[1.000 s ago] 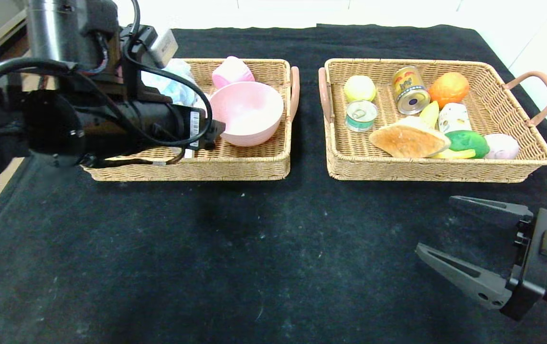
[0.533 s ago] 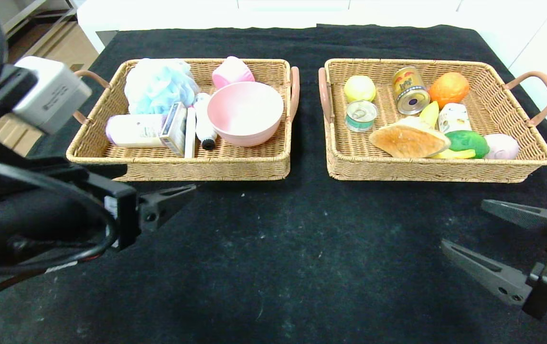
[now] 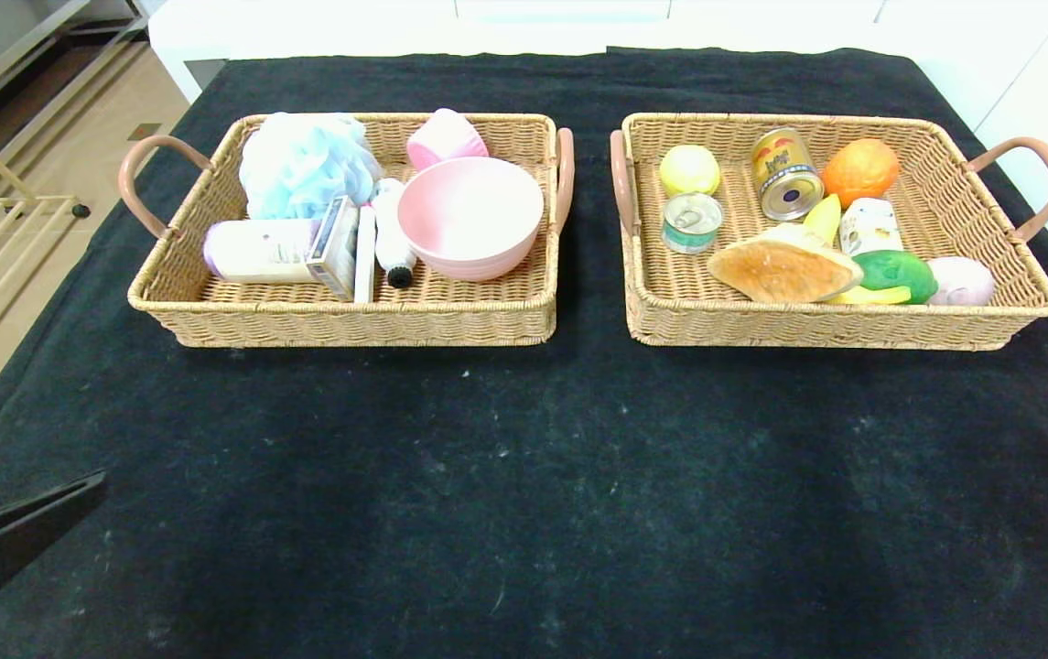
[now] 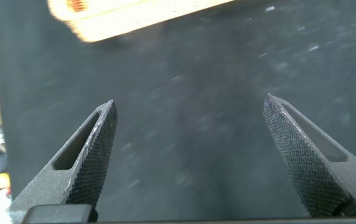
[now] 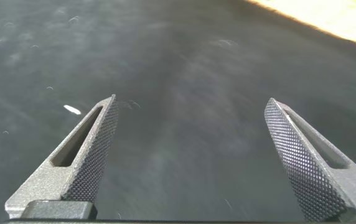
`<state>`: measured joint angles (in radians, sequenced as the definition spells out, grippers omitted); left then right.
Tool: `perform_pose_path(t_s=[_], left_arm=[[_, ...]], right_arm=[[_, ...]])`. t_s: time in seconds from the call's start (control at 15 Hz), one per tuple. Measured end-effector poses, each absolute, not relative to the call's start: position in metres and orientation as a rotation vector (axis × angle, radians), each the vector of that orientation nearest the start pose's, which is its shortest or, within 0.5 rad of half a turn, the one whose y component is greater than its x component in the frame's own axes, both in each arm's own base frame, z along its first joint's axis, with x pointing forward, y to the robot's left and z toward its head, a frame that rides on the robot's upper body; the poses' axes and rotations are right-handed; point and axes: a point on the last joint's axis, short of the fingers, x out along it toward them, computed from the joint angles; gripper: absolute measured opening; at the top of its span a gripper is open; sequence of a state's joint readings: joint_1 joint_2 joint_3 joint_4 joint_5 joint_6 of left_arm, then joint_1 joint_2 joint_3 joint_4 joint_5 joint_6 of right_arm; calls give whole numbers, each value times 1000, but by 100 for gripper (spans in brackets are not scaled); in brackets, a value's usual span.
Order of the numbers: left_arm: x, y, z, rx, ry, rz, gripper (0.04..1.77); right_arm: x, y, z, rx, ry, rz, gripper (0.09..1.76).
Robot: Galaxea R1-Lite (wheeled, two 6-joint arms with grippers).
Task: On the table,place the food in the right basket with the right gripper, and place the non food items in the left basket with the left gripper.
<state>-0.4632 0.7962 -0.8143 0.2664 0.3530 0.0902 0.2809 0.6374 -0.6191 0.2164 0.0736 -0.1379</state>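
Two wicker baskets sit side by side at the far half of the table [image 3: 524,476], handles nearly touching in the middle, and between them they hold everything in sight — nothing lies loose on the black cloth.

The left basket [image 3: 350,320] holds the non-food: a fluffy pale-blue bath sponge [image 3: 304,165] in the far corner, a smooth pink bowl [image 3: 470,215] standing upright, a pink cup [image 3: 446,137] tipped behind it, a white tube [image 3: 253,249] lying flat, a small box [image 3: 336,247] leaning on it, and a slim white bottle [image 3: 388,233] with a dark cap.

The right basket [image 3: 816,325] holds the food: a crusty bread piece [image 3: 780,265], a gold can [image 3: 784,172] on its side, a small green tin [image 3: 692,221] upright, a yellow round fruit [image 3: 688,169], an orange [image 3: 860,170], a green fruit [image 3: 897,273], a banana [image 3: 867,295] and a pale round piece [image 3: 961,280].

By this layout the sorting looks finished.

The left end effector [image 4: 187,134] hangs well above bare cloth at the near left edge of the table, fingers spread wide and holding nothing. The right end effector [image 5: 190,134] is likewise wide and empty over bare cloth, out of the head view.
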Motion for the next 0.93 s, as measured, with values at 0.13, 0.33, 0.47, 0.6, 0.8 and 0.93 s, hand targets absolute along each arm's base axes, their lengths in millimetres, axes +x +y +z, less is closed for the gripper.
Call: perform_pose_path(t_s=[0.13,0.33,0.47,0.6,0.8,0.93], left_arm=[[36,-8,267,193,194,-107,170],[-1,4,263,185,145,-113,170],[-24,8,261,176,116,-120,170],[-43,9,256,165,88,-130,170],[-65,5,247,157,55,-143,171],[-75,2,240,153,45,-143,171]], right_arm=[[7,3,235,-145,174,278,171],[-32,2,237,-138,165,191,171],[-52,4,233,-147,141,150,171],[-63,5,222,-148,126,132,171],[-68,5,201,-142,131,130,171],[-71,5,194,-141,121,135,171]])
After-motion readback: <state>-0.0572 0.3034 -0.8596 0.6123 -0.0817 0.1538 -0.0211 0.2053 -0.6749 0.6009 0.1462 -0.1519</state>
